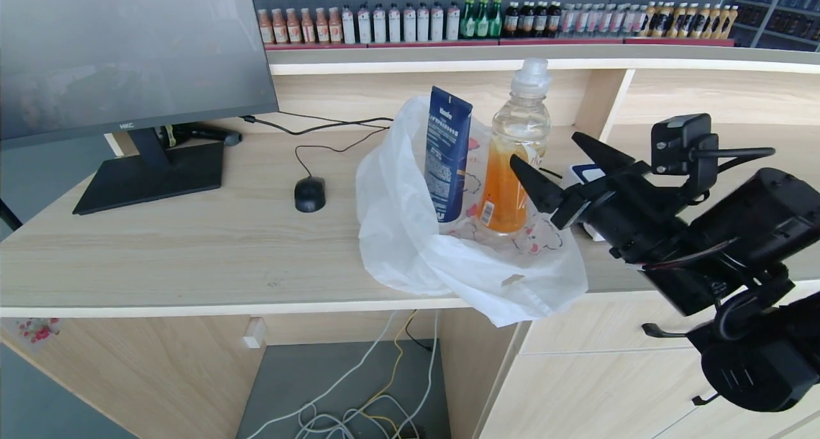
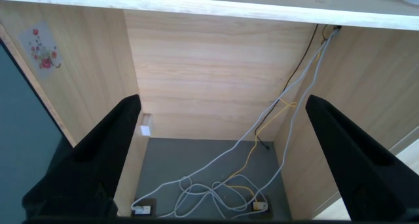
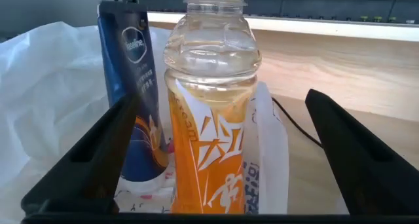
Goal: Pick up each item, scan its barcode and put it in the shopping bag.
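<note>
Shopping bag (image 1: 410, 234): drink bottle (image 1: 512, 189), blue tube (image 1: 446, 150) upright inside.
Right hand (image 1: 543, 148): spread wide — beside bottle.
Left hand (image 2: 222, 99): spread wide, empty.

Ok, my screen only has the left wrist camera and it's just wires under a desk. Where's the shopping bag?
Observer: The shopping bag lies open on top of the counter.
Operator: Is there stuff in it?
Observer: Yes, an orange drink bottle stands upright in it.
Operator: Only that?
Observer: A blue tube stands next to the bottle, on the robot's left of it.
Operator: Is the other claw holding the bottle?
Observer: No, the right claw is open, pointed at the bottle.
</note>
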